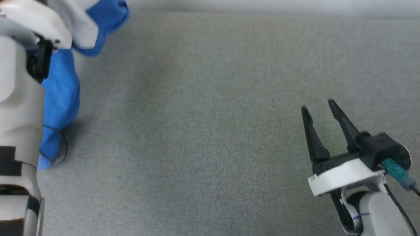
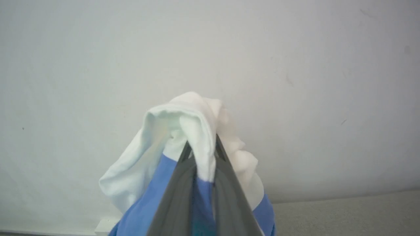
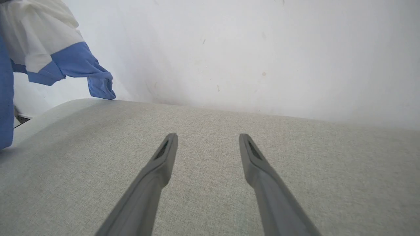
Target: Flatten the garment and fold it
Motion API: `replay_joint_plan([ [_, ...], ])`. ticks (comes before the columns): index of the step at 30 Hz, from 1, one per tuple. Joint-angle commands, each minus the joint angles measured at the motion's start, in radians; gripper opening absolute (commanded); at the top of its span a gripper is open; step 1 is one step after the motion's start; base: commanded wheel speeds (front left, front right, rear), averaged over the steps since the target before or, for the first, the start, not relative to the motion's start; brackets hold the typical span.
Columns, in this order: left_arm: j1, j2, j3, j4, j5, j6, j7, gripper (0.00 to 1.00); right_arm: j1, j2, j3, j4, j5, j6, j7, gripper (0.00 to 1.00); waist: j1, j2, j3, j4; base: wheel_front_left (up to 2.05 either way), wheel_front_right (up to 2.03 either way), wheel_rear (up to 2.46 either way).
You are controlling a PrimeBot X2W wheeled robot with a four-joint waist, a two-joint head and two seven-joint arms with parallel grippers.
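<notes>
head view: the garment (image 1: 60,95) hung at the left edge of the grey fabric surface (image 1: 203,137). its blue folds trailed down towards that surface, though whether they touched it could not be told. white cloth was bunched higher up beside the pale left forearm (image 1: 16,108). the right gripper (image 1: 317,105) hovered over the surface's near right part, fingers spread, well apart from the garment.

left wrist view: the left gripper (image 2: 201,144) had its fingers pressed together, pinching a fold of white and blue cloth that draped over the tips above the surface's far edge, with the white wall (image 2: 295,65) behind.

right wrist view: the spread fingers pointed across the surface towards the wall. the garment hung over the surface's left end, a blue sleeve dangling just above it.
</notes>
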Motion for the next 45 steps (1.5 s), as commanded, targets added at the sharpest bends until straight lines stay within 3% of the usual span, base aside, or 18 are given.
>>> replay_joint_plan([
  [1, -0.023, -0.011, -0.011, -0.027, 0.016, -0.005, -0.023, 0.0, 0.019, 0.0, -0.009, 0.001, 0.01, -0.001, -0.004, 1.0, 0.0, 0.0, -0.101, 0.005, 0.0, 0.0, 0.0],
  [12, -0.005, -0.099, -0.105, -0.348, 0.049, -0.025, -0.05, 0.0, 0.115, 0.0, -0.075, -0.017, 0.047, -0.001, 0.003, 1.0, 0.0, 0.0, -0.237, -0.087, 0.0, 0.0, 0.0],
  [21, 0.143, -0.254, -0.183, -0.629, -0.061, -0.028, 0.007, 0.0, 0.163, 0.0, -0.114, -0.047, 0.054, -0.001, 0.026, 1.0, 0.0, 0.0, -0.253, -0.193, 0.0, 0.0, 0.0],
  [26, 0.323, -0.302, -0.235, -0.734, -0.13, -0.009, 0.043, 0.0, 0.18, 0.0, -0.127, -0.062, 0.063, -0.001, 0.034, 1.0, 0.0, 0.0, -0.237, -0.223, 0.0, 0.0, 0.0],
  [32, 0.68, -0.267, -0.271, -0.674, -0.174, 0.056, 0.057, 0.0, 0.191, 0.0, -0.122, -0.075, 0.066, -0.001, 0.039, 1.0, 0.0, 0.0, -0.211, -0.234, 0.0, 0.0, 0.0],
  [38, 0.875, -0.239, -0.291, -0.515, -0.185, 0.068, 0.011, 0.0, 0.193, 0.0, -0.111, -0.079, 0.051, -0.001, 0.051, 1.0, 0.0, 0.0, -0.204, -0.21, 0.0, 0.0, 0.0],
  [39, 0.891, -0.246, -0.289, -0.498, -0.192, 0.068, 0.003, 0.08, 0.193, 0.0, -0.107, -0.079, 0.048, -0.001, 0.054, 1.0, 0.0, 0.0, -0.206, -0.207, 0.0, 0.0, 0.0],
  [40, 0.902, -0.252, -0.283, -0.488, -0.196, 0.073, -0.009, 0.45, 0.193, 0.0, -0.104, -0.079, 0.046, -0.001, 0.056, 1.0, 0.0, 0.0, -0.208, -0.204, 0.0, 0.0, 0.0],
  [41, 0.912, -0.26, -0.276, -0.486, -0.199, 0.079, -0.02, 1.0, 0.194, 0.0, -0.102, -0.08, 0.044, -0.001, 0.057, 1.0, 0.0, 0.0, -0.212, -0.2, 0.0, 0.0, 0.0],
  [45, 0.944, -0.277, -0.219, -0.562, -0.178, 0.112, -0.048, 1.0, 0.203, 0.0, -0.095, -0.089, 0.035, -0.001, 0.067, 1.0, 0.0, 0.0, -0.23, -0.189, 0.0, 0.0, 0.0],
])
